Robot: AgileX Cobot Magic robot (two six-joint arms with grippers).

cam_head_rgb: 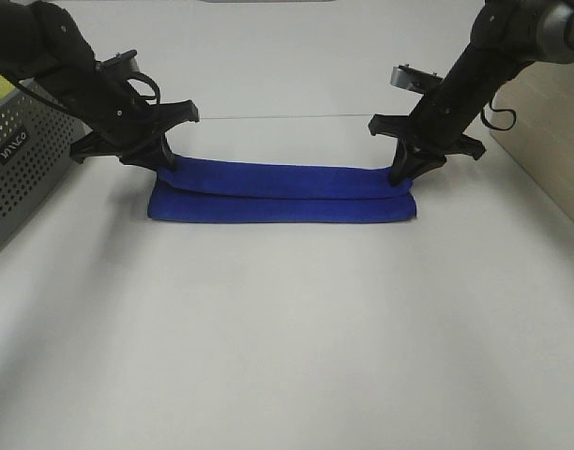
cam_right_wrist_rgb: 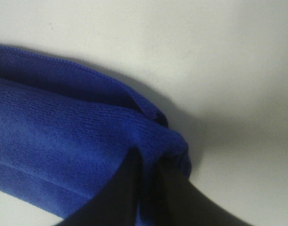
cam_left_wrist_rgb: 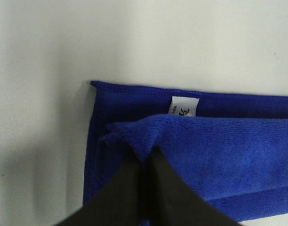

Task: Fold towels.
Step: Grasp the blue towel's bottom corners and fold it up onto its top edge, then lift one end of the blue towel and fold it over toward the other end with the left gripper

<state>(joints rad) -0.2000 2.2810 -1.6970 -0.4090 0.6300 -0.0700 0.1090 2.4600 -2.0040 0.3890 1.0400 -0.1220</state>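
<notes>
While left tool [cam_head_rgb: 167, 163] and right tool [cam_head_rgb: 400, 177] pinch the towel [cam_head_rgb: 282, 193] ends, open table [cam_head_rgb: 287, 347] surrounds it.

**Towel [cam_head_rgb: 282, 192] on the table [cam_head_rgb: 287, 356], a pincer at each end**

We find the towel lying folded lengthwise on the table, its long side running left to right. The left pincer [cam_head_rgb: 165, 161] stands on its left end and the right pincer [cam_head_rgb: 402, 178] on its right end, each with a corner of the upper layer between its fingers. The tag [cam_left_wrist_rgb: 184, 106] lies on the lower layer near the left pincer. A basket [cam_head_rgb: 24, 169] stands far to the left, apart from the towel.
</notes>
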